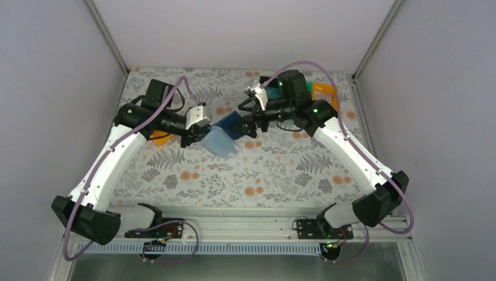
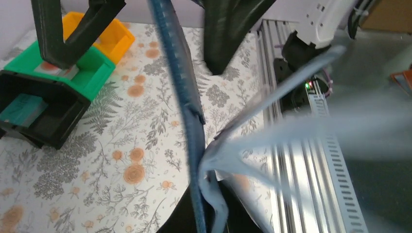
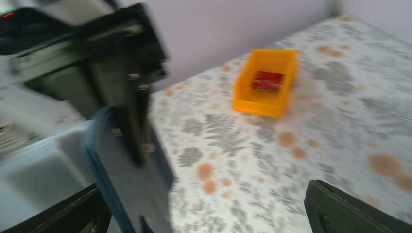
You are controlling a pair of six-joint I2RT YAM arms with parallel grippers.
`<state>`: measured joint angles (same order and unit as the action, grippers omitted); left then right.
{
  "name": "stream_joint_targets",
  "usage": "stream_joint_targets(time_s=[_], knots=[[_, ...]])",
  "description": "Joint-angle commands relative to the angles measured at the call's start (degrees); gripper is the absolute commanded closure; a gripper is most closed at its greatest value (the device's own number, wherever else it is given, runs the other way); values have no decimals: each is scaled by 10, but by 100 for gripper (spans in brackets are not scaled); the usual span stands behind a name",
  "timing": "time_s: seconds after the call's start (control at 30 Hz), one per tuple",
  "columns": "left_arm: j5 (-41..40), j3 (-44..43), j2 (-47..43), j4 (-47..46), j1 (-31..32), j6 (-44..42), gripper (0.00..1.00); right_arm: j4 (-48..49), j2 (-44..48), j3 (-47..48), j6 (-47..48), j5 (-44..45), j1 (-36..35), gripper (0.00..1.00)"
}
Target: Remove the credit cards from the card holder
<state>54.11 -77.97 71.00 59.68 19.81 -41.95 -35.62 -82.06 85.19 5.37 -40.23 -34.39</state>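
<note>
The card holder, a navy wallet with pale blue inside, hangs unfolded above the middle of the table. My left gripper is shut on its left end. In the left wrist view its navy edge runs up from my jaws and the pale pockets fan out blurred to the right. My right gripper is open wide at the wallet's far flap, its fingers well apart and nothing gripped. One red credit card lies in an orange bin, a teal one in the black bin. I cannot make out any card inside the wallet.
A green bin, a black bin and an orange bin stand together at the back right. Another orange bin sits at the left, partly under my left arm. The metal rail runs along the near edge.
</note>
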Motion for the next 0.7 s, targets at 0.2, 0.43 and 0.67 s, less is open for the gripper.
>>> stream_joint_targets(time_s=[0.2, 0.43, 0.67], knots=[[-4, -58, 48, 53, 17, -46, 98, -64, 6, 10, 64, -179, -6, 1], [-451, -51, 90, -53, 21, 152, 98, 19, 65, -45, -37, 90, -2, 1], [-436, -62, 106, -12, 30, 165, 98, 175, 81, -132, -127, 84, -2, 1]])
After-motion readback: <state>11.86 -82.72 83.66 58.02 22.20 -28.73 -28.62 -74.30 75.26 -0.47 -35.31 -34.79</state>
